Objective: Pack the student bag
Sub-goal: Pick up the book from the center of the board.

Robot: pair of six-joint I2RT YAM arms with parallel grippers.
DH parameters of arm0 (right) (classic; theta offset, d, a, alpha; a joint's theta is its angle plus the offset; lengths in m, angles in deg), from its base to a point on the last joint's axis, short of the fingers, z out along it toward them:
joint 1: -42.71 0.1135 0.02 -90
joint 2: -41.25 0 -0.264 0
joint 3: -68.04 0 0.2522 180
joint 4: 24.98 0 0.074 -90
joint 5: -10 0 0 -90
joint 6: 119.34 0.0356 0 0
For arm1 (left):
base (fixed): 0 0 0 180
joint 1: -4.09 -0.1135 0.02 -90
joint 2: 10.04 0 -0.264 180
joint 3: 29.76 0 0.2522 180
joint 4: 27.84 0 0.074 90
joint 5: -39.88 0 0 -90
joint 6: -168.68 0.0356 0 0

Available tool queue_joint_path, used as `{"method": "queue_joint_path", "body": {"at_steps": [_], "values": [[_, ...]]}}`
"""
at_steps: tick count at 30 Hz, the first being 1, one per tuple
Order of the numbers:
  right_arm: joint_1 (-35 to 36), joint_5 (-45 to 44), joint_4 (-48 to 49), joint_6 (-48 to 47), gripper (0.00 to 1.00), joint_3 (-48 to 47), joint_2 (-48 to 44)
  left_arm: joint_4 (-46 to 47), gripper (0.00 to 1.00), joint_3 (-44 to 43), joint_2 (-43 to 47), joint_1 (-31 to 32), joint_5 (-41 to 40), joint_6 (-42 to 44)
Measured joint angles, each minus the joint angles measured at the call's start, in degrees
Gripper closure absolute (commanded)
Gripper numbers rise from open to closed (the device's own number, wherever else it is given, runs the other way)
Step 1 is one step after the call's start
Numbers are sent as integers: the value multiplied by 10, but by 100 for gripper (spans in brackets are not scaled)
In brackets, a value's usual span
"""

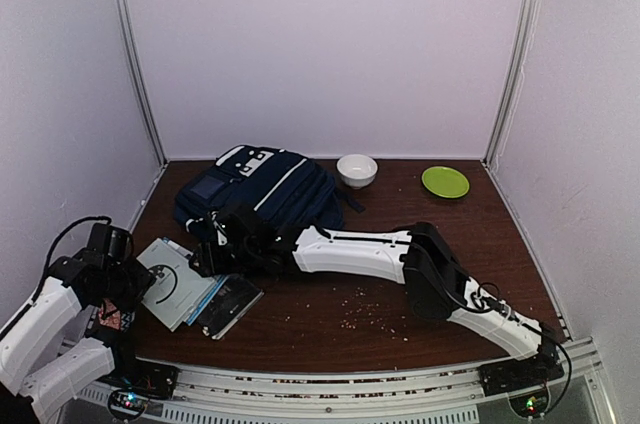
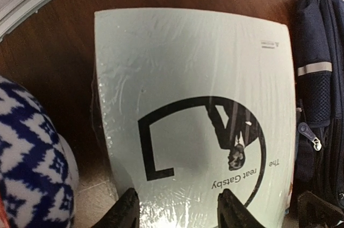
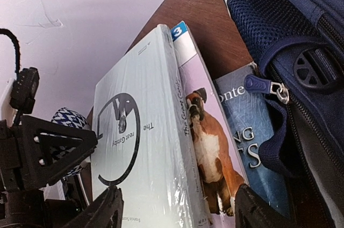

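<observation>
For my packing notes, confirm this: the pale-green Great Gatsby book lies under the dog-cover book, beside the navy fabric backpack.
Wrong: the pale-green Great Gatsby book lies on top of the dog-cover book, not under it, as the right wrist view shows. It is beside the navy fabric backpack.

Both arms are the same build: chunky glossy white shells on the long links, matte black housings at the joints. The left arm (image 1: 42, 322) has a thin black cable (image 1: 62, 234) looping off its wrist. The right arm (image 1: 350, 252) runs one by the elbow. Left hand (image 2: 180, 207) and right hand (image 3: 179, 202) have plain black fingers, and the left one's side is an open triangular frame. Tiny lights glow by the bases (image 1: 510, 376).
</observation>
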Motion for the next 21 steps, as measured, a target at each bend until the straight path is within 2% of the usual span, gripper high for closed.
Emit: {"method": "queue_joint_path", "body": {"at_steps": [11, 18, 21], "values": [[0, 7, 2, 5, 30, -3, 7, -3, 11, 12, -3, -1, 20, -25], [0, 16, 2, 7, 42, -3, 7, -5, 11, 10, 2, -1, 34, -24], [0, 24, 3, 12, 43, 1, 6, -1, 13, 12, 8, -1, 41, -24]]}}
